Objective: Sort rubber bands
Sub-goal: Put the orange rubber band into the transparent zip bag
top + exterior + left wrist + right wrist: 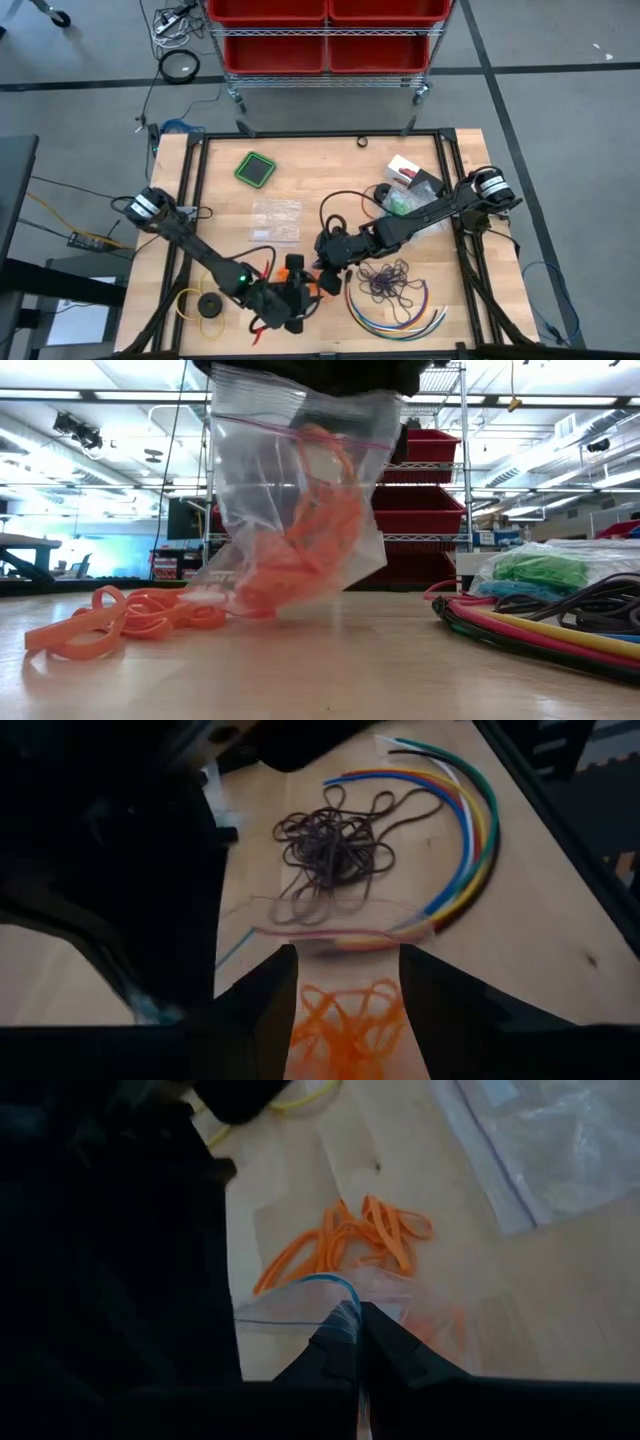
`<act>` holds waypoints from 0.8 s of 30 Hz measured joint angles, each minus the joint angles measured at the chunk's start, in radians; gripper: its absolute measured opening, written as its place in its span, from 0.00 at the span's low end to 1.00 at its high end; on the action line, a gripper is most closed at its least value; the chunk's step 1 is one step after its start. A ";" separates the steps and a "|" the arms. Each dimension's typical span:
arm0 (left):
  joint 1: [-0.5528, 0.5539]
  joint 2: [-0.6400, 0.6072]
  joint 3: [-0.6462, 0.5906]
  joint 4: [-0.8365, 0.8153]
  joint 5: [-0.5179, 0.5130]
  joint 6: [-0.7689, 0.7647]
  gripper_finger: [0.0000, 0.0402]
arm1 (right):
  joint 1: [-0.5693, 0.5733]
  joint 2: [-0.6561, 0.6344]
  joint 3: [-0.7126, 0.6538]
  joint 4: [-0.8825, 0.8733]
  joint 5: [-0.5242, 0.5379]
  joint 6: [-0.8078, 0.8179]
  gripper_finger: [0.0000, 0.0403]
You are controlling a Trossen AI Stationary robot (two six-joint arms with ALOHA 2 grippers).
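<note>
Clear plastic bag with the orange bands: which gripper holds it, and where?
Right gripper is shut on the bag, pinching its top rim by the opening. Left gripper is open at the bag mouth.

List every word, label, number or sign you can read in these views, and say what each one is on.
None can be read in any view.
The white and red box at the table's far right may carry print, but it is too small to tell.
The clear bag with orange rubber bands shows only a coloured seal line, no writing.
The red bins show no label.
</note>
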 joint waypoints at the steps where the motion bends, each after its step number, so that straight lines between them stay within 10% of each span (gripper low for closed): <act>1: -0.005 0.000 0.000 -0.005 0.000 -0.003 0.46 | 0.000 0.000 0.000 -0.001 -0.004 0.003 0.00; 15: -0.090 -0.008 0.206 -0.572 -0.054 -0.145 0.46 | -0.051 -0.166 0.000 -0.124 0.048 -0.046 0.00; 24: -0.170 -0.008 0.027 -0.589 -0.026 -0.425 0.46 | -0.062 -0.366 0.000 -0.306 0.106 -0.045 0.00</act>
